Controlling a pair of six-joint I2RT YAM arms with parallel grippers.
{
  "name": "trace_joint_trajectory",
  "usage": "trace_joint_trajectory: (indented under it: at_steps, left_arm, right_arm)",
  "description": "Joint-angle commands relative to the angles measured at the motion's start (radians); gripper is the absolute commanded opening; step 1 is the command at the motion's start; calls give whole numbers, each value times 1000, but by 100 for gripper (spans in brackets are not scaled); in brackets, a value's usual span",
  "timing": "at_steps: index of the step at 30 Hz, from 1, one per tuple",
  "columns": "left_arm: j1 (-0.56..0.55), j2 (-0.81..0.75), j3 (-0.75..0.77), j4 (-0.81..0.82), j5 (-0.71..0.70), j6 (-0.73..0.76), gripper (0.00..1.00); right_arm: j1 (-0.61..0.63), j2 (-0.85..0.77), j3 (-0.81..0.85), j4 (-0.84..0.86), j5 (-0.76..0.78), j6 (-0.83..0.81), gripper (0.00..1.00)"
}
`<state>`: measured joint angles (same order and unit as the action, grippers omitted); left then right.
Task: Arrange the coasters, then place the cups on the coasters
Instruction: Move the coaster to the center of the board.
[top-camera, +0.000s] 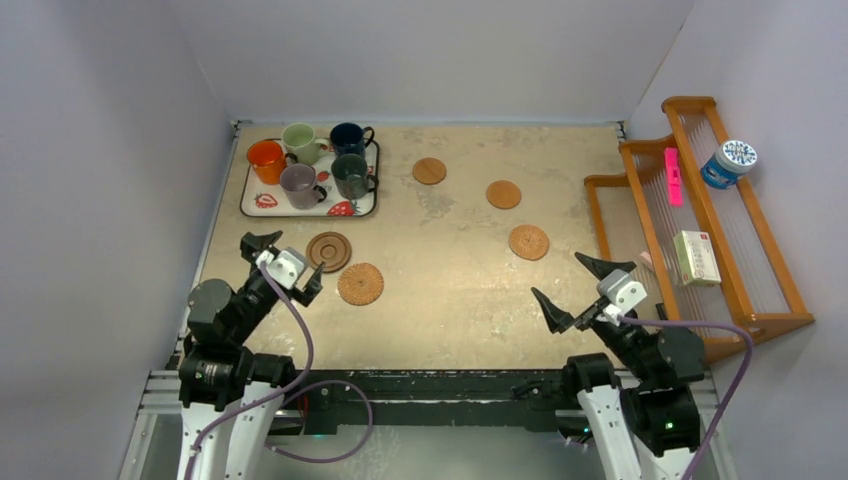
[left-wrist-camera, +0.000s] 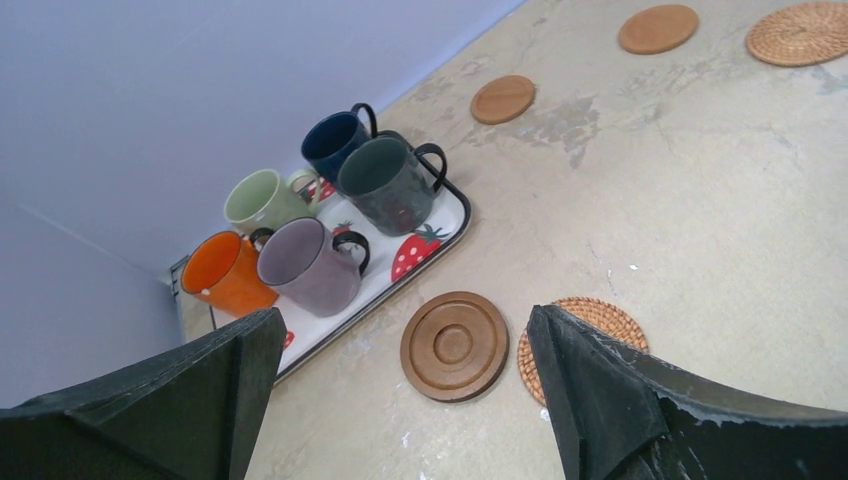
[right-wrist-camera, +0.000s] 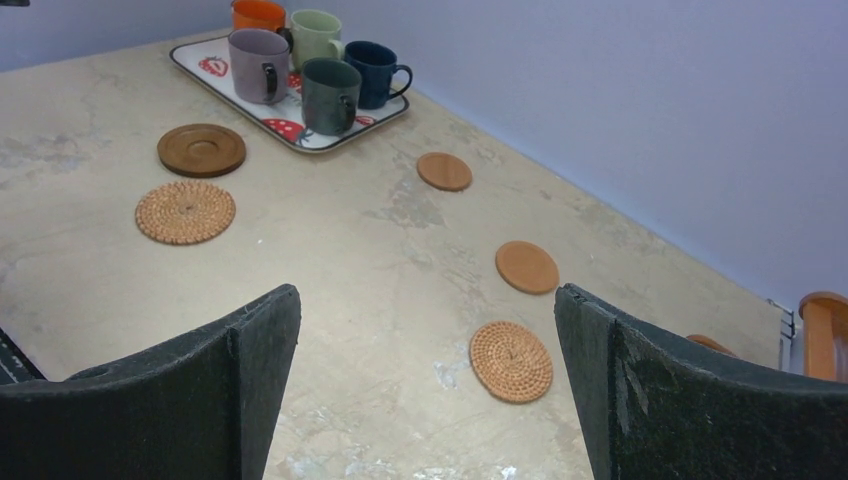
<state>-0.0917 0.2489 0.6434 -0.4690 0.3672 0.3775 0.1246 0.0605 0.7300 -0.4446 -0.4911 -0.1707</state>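
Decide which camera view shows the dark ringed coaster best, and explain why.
The left wrist view: the dark ringed coaster lies close and large, its concentric rings clear. The top external view shows it whole but small, from above. The right wrist view shows it distant and foreshortened.

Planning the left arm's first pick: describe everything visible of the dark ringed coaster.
The dark ringed coaster is a round, wood-looking brown disc with concentric rings and raised rim, lying flat on the table between the tray and a woven coaster, touching neither. Nothing sits on it; the open left gripper is close.
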Motion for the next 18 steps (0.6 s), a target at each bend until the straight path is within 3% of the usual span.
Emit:
trace_joint_trajectory:
  at_steps: [1, 9, 18]
  left_arm:
    - [7, 37, 9, 9, 96, 67, 100]
    - [7, 280, 20, 64, 110, 146, 100]
    - [-10, 480, -40, 196, 113, 215, 100]
  right_arm:
    - [6, 53, -7, 17, 6, -34, 99]
    - [6, 147, -15, 14, 88, -43, 99]
    - [6, 135, -28, 11, 99, -36, 99]
